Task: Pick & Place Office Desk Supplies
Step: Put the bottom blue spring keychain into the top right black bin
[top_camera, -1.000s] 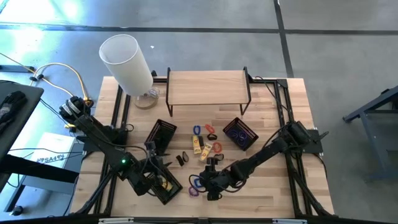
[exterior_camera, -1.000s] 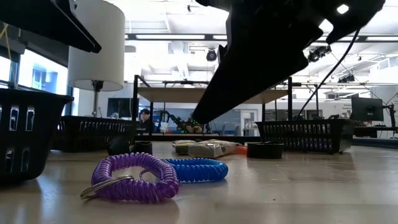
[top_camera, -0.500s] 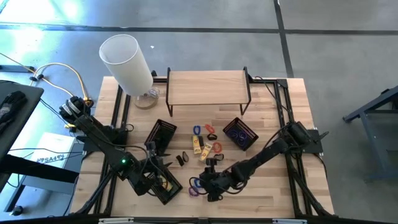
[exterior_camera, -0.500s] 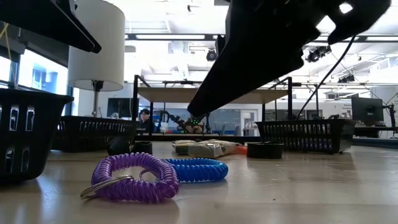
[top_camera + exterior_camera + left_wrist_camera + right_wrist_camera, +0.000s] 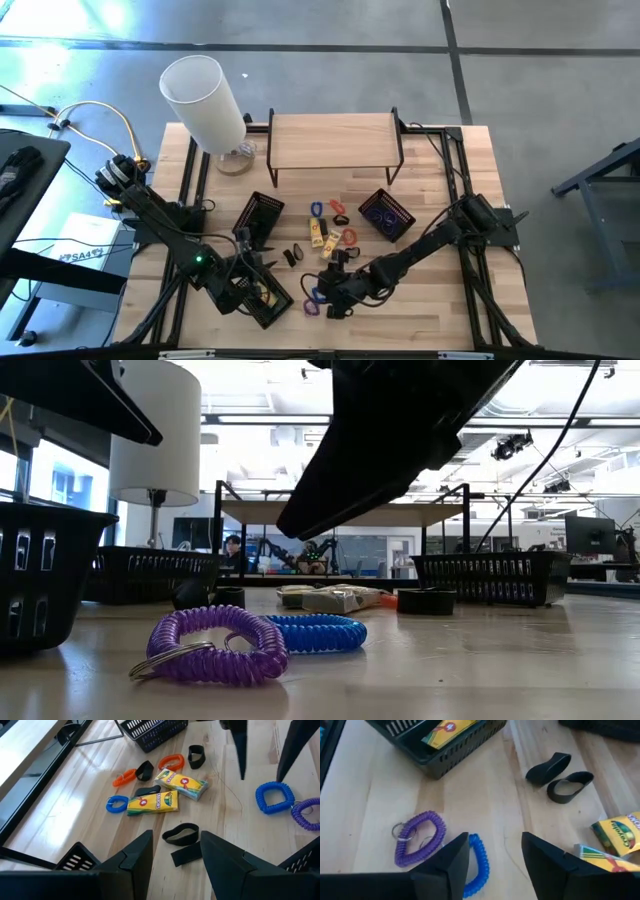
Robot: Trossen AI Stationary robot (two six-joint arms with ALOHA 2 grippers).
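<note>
A purple coil band (image 5: 417,837) and a blue coil band (image 5: 477,865) lie side by side on the wooden table near its front edge, also seen in the low view as purple band (image 5: 215,645) and blue band (image 5: 315,632). My right gripper (image 5: 495,862) hangs open above them, the blue band showing between its fingers. Farther back lie yellow packets (image 5: 152,802), orange bands (image 5: 171,761) and black loops (image 5: 181,834). My left gripper (image 5: 175,857) stands open over a black basket (image 5: 265,300) that holds a yellow packet (image 5: 445,730).
Two more black baskets (image 5: 260,215) (image 5: 387,215) sit mid-table. A wooden shelf on a black frame (image 5: 335,140) stands at the far edge, with a white cylinder lamp (image 5: 205,100) at the far left. Bare wood lies to the right of the coil bands.
My right gripper has turned a little above the coil bands, and its fingertips have swung toward the table's left. The bands and the other things lie where they were.
</note>
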